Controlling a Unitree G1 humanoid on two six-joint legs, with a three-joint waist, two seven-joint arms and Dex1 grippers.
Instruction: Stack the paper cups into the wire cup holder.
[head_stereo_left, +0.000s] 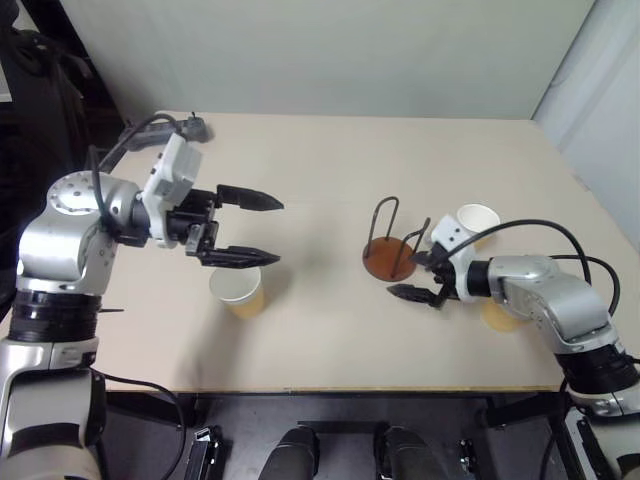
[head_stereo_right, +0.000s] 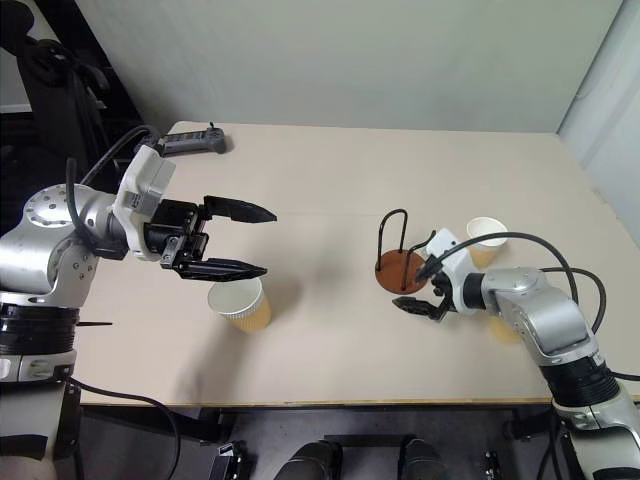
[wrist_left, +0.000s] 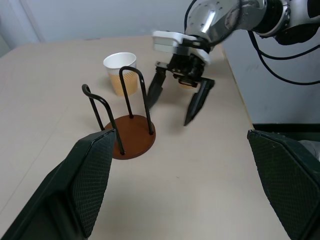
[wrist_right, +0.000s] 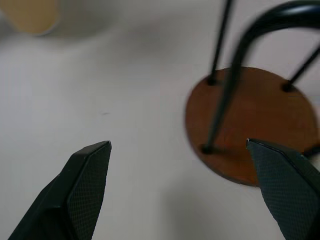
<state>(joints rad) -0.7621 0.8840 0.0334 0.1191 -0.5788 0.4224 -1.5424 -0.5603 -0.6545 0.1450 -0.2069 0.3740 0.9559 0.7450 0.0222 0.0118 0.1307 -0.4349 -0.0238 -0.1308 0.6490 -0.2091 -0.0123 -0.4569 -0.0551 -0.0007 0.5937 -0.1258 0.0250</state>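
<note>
The wire cup holder (head_stereo_left: 386, 258), a reddish-brown disc with two dark wire loops, stands empty right of the table's centre. My right gripper (head_stereo_left: 408, 277) is open just beside the disc's near right edge, its fingers low over the table and holding nothing. One paper cup (head_stereo_left: 478, 222) stands upright behind that gripper. Another paper cup (head_stereo_left: 497, 316) shows partly under my right forearm. A third paper cup (head_stereo_left: 238, 290) stands upright at the near left. My left gripper (head_stereo_left: 280, 232) hovers open above it, pointing right toward the holder (wrist_left: 132, 137), with nothing in it.
A black power strip (head_stereo_left: 190, 127) with its cable lies at the table's far left corner. The table's front edge (head_stereo_left: 330, 390) runs just below the cups. A pale wall stands behind the table.
</note>
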